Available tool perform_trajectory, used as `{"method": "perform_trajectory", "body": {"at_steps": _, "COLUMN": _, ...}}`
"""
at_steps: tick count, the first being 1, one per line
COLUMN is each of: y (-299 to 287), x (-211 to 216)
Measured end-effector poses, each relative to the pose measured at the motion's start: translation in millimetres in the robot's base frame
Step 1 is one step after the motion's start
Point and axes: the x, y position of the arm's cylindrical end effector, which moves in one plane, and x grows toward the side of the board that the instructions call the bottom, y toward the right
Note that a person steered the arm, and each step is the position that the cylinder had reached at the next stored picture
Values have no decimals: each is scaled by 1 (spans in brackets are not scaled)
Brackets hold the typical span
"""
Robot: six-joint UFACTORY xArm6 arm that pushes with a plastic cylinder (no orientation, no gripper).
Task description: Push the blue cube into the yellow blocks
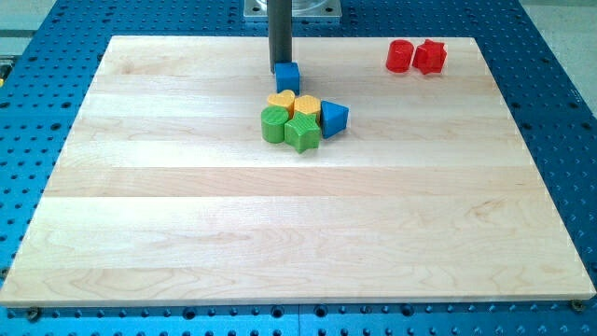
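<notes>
Blue cube sits directly below my tip in the view, and the two seem to touch: the rod's lower end meets the cube's upper edge. My rod stands straight and upright, coming down from the view's top, where a grey mount is partly visible at the frame's edge. It carries no jaws, so it clamps nothing; it only rests against the cube.

Just below the cube, further from my tip, are the two yellow blocks. A yellow heart-shaped block touches the cube's lower side, or is very nearly touching it. A second yellow block lies just beside the heart, toward the view's right; its shape I cannot tell exactly.

Beyond the yellow ones, a green round block and a green block of unclear shape press against them. A blue triangular block touches the cluster on the view's right.

Far from my tip, toward the view's upper right, two red blocks stand side by side on the wooden board.
</notes>
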Motion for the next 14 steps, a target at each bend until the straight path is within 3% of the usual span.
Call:
{"method": "perform_trajectory", "body": {"at_steps": 1, "y": -18, "x": 6}}
{"method": "perform_trajectory", "body": {"at_steps": 2, "y": 27, "x": 14}}
{"method": "perform_trajectory", "body": {"at_steps": 6, "y": 35, "x": 42}}
{"method": "perform_trajectory", "body": {"at_steps": 8, "y": 72, "x": -30}}
{"method": "perform_trajectory", "body": {"at_steps": 9, "y": 172, "x": -49}}
{"method": "perform_trajectory", "body": {"at_steps": 10, "y": 227, "x": -46}}
{"method": "perform_trajectory", "body": {"at_steps": 12, "y": 283, "x": -67}}
{"method": "perform_trajectory", "body": {"at_steps": 13, "y": 275, "x": -54}}
{"method": "perform_trajectory", "body": {"at_steps": 14, "y": 202, "x": -38}}
